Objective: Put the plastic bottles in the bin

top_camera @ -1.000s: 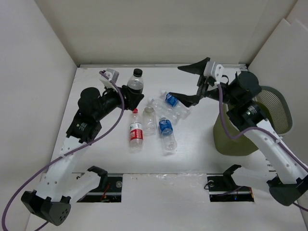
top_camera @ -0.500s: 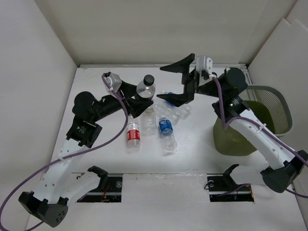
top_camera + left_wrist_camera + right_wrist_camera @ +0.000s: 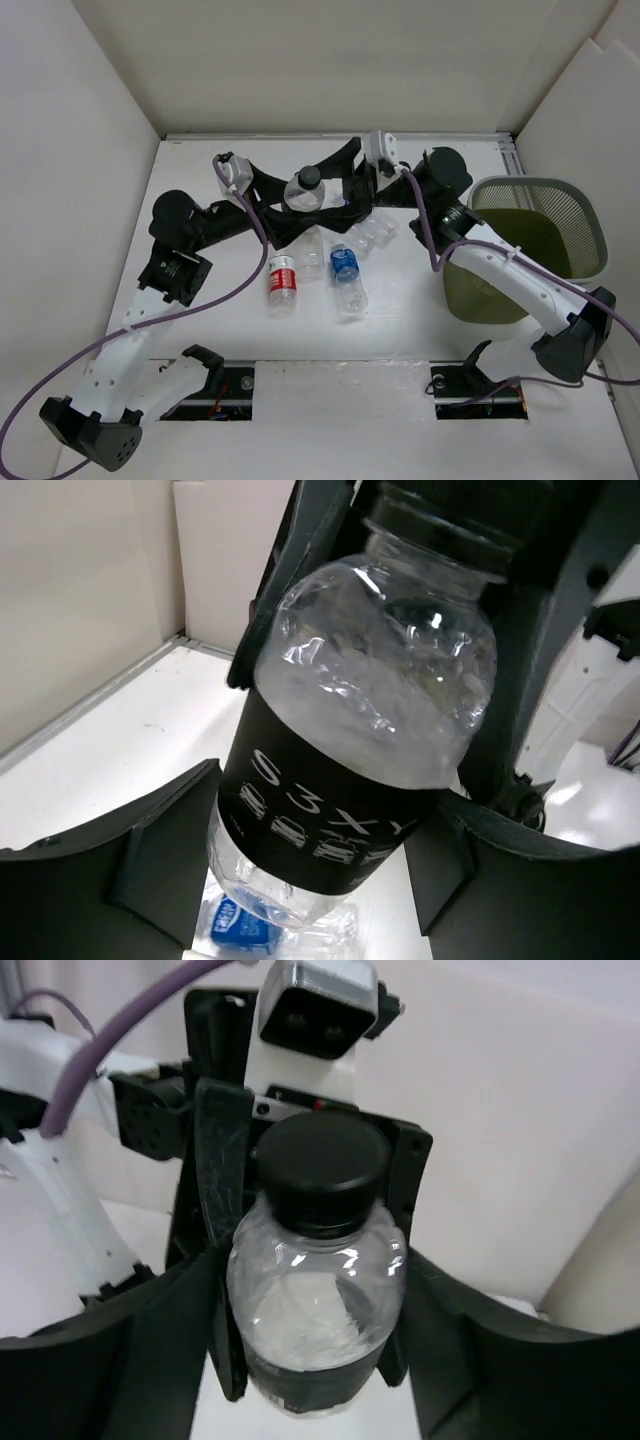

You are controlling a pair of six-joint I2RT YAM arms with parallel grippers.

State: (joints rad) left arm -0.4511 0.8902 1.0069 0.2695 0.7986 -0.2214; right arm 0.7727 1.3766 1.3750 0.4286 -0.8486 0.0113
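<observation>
A clear bottle with a dark label and black cap [image 3: 305, 188] hangs upright above the table's far middle. My left gripper [image 3: 300, 207] is shut on its labelled lower body [image 3: 335, 800]. My right gripper [image 3: 322, 195] has come in from the right, and its fingers press both sides of the bottle's clear shoulder [image 3: 315, 1300] just under the cap. The bin [image 3: 590, 215], olive green with a grey mesh rim, stands at the right edge, well apart from both grippers. Several more plastic bottles lie on the table below the held one.
On the table lie a red-labelled bottle [image 3: 283, 282], a blue-labelled bottle [image 3: 347, 275], a plain one [image 3: 311, 250] and crumpled ones [image 3: 375, 232]. White walls close in the left, back and right. The right arm's forearm [image 3: 500, 265] crosses in front of the bin.
My right gripper swung left from near the bin and closed from wide open round the held bottle. My left gripper carried the bottle a little to the right.
</observation>
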